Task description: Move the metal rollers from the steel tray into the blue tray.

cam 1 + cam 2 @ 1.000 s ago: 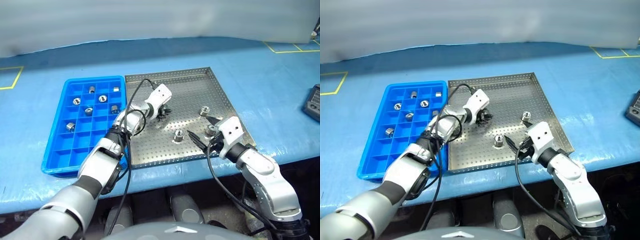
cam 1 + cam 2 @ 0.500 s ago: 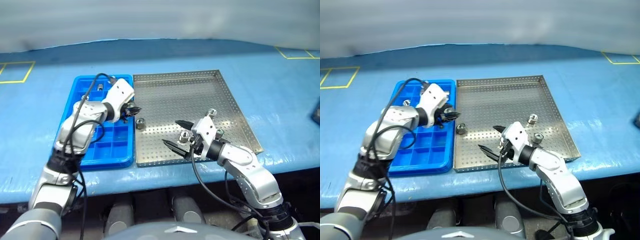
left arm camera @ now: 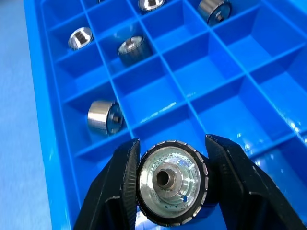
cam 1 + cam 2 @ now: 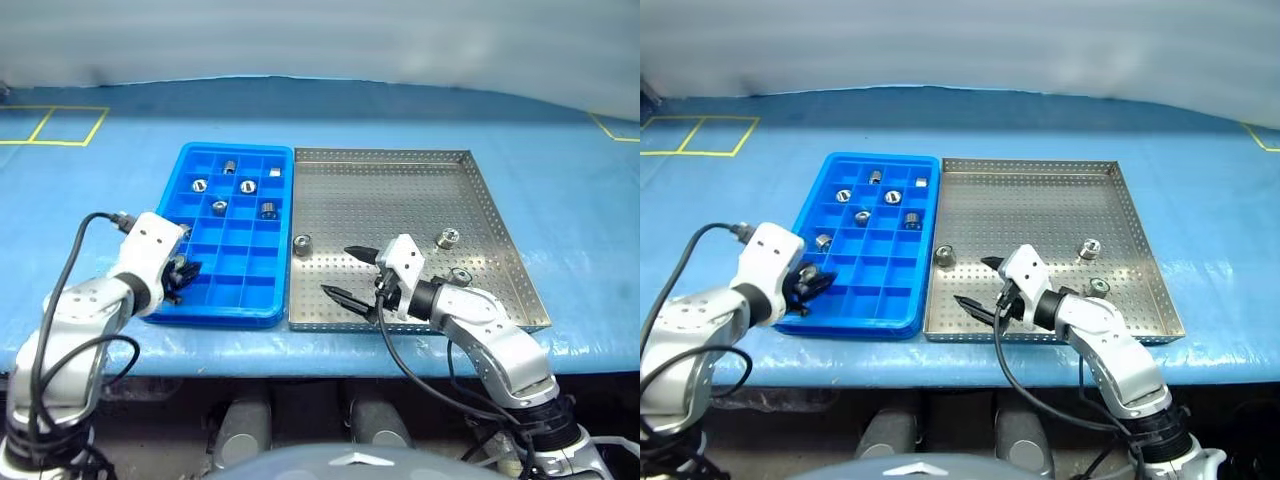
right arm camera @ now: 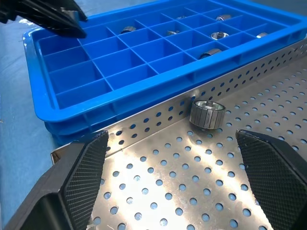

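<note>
Blue-covered bench (image 4: 560,170). Left gripper (image 3: 168,179) pinches one shiny ridged metal roller (image 3: 171,181), bore facing the wrist camera, over the near left corner of the blue compartmented plastic tray (image 4: 262,312). Right gripper (image 4: 347,272), fingers spread wide, faces the roller (image 5: 207,114) by the perforated steel tray's (image 4: 400,175) left rim.

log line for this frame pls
left gripper: shut on roller, over blue tray | right gripper: open, over steel tray | rollers left in steel tray: four

I read this as a workshop or test bench: blue-covered table (image 4: 560,150) with yellow taped squares (image 4: 70,125), parts trays, pale backdrop (image 4: 320,35).
</note>
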`<state>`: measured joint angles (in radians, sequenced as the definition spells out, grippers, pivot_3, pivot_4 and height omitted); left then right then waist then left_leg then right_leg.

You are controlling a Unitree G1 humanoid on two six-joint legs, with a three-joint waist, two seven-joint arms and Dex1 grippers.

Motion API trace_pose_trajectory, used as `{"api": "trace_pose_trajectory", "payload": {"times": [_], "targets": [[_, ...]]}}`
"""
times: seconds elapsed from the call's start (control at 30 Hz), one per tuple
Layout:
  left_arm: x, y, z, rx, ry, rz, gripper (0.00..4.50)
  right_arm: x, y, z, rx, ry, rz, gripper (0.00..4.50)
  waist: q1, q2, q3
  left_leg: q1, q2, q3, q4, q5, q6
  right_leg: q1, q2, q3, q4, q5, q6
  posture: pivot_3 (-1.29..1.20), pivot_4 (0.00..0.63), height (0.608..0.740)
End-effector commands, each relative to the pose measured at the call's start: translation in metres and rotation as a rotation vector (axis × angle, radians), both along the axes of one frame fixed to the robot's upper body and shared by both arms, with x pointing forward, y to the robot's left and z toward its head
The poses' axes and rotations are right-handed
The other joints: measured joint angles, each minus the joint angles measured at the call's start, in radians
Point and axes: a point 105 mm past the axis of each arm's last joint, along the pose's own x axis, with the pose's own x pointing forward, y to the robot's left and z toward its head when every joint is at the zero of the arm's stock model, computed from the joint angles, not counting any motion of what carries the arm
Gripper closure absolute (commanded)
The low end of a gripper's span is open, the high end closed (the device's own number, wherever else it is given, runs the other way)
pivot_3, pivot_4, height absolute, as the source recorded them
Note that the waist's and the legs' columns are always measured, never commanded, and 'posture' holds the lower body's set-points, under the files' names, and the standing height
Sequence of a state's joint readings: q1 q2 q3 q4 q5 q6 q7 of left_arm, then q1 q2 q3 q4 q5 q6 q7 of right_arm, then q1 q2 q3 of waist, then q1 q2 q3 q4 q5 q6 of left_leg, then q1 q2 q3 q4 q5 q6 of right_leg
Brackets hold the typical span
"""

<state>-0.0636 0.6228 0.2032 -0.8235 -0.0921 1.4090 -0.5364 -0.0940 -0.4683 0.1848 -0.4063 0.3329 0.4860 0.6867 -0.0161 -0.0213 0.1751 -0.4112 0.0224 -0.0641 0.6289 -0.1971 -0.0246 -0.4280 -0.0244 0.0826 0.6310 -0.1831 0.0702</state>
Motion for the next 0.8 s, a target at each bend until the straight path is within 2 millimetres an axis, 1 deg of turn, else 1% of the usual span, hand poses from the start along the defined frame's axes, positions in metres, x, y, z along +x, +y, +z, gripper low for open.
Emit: {"api": "trace_pose_trajectory", "payload": {"times": [0.03, 0.13, 0.23, 0.3, 0.4, 0.43, 0.5, 0.53, 0.63, 0.7, 0.8], "targets": [[-0.006, 0.01, 0.005, 0.026, -0.02, 0.056, 2.63, 0.002, -0.001, 0.008, 0.013, -0.031, 0.01, 0.0, 0.008, 0.0, 0.0, 0.0, 0.0, 0.0, 0.0, 0.0, 0.0, 0.0, 0.0, -0.001, 0.0, 0.0, 0.0, 0.18, 0.15, 0.74], [-0.007, 0.014, -0.006, 0.037, 0.012, 0.078, 2.63, 0.005, 0.0, 0.009, 0.012, -0.034, 0.01, 0.0, 0.015, 0.0, 0.0, 0.0, 0.0, -0.002, 0.001, 0.0, 0.0, 0.001, 0.0, -0.002, 0.0, 0.0, 0.0, 0.18, 0.15, 0.74], [-0.006, 0.013, -0.012, 0.041, 0.025, 0.073, 2.63, 0.006, 0.001, 0.012, 0.016, -0.042, 0.014, 0.0, 0.02, 0.0, 0.0, 0.0, 0.0, -0.001, 0.001, 0.0, 0.0, 0.001, 0.0, -0.003, -0.001, 0.0, 0.0, 0.19, 0.15, 0.74], [-0.004, 0.013, -0.012, 0.053, 0.017, 0.061, 1.89, 0.006, 0.002, 0.012, 0.012, -0.045, 0.018, 0.0, 0.021, 0.0, 0.0, 0.0, 0.0, -0.001, 0.0, 0.0, 0.0, 0.001, -0.001, -0.003, -0.001, 0.0, -0.001, 0.19, 0.15, 0.74], [0.0, 0.015, -0.013, 0.063, 0.015, 0.072, 0.9, 0.006, 0.001, 0.013, 0.004, -0.052, 0.009, 0.0, 0.022, 0.0, 0.0, 0.0, 0.0, -0.002, -0.001, 0.0, 0.0, 0.0, -0.001, -0.003, -0.001, 0.0, -0.001, 0.17, 0.15, 0.74], [0.002, 0.014, -0.011, 0.045, 0.008, 0.078, 0.65, 0.006, 0.0, 0.013, 0.002, -0.056, 0.004, 0.0, 0.022, 0.0, 0.0, 0.0, 0.0, -0.001, -0.001, 0.0, 0.0, 0.0, -0.001, -0.003, -0.001, 0.0, -0.001, 0.17, 0.15, 0.74], [0.005, 0.007, -0.005, -0.005, -0.026, 0.058, 0.65, 0.005, -0.002, 0.015, 0.004, -0.061, -0.005, 0.0, 0.022, 0.0, 0.0, -0.001, 0.0, -0.001, -0.001, 0.0, 0.0, 0.0, -0.001, -0.003, -0.002, 0.0, -0.001, 0.15, 0.15, 0.74], [0.008, 0.001, 0.0, -0.045, -0.053, 0.033, 0.65, 0.005, -0.003, 0.015, 0.003, -0.063, -0.01, 0.0, 0.022, 0.0, 0.0, -0.001, 0.0, -0.001, -0.001, 0.0, 0.0, 0.0, -0.001, -0.003, -0.002, 0.0, -0.001, 0.15, 0.15, 0.74], [0.016, -0.027, 0.018, -0.169, -0.157, -0.106, 0.65, 0.006, -0.008, 0.014, -0.015, -0.066, -0.042, 0.0, 0.024, -0.001, 0.0, -0.001, 0.0, -0.002, 0.0, 0.0, 0.0, 0.001, -0.001, -0.004, -0.002, 0.0, -0.001, 0.14, 0.15, 0.74], [0.023, -0.064, 0.033, -0.277, -0.213, -0.291, 0.65, 0.008, -0.019, 0.011, -0.063, -0.069, -0.095, 0.0, 0.029, -0.001, 0.0, -0.001, 0.0, -0.001, 0.0, 0.0, 0.0, 0.001, -0.001, -0.004, -0.002, 0.0, -0.001, 0.13, 0.15, 0.74], [0.036, -0.114, 0.047, -0.356, -0.245, -0.524, 0.65, 0.012, -0.047, 0.0, -0.207, -0.06, -0.222, 0.0, 0.043, 0.0, -0.001, -0.002, 0.0, -0.001, 0.002, 0.0, -0.001, 0.001, -0.002, -0.004, -0.002, 0.0, -0.001, 0.11, 0.15, 0.74]]}}
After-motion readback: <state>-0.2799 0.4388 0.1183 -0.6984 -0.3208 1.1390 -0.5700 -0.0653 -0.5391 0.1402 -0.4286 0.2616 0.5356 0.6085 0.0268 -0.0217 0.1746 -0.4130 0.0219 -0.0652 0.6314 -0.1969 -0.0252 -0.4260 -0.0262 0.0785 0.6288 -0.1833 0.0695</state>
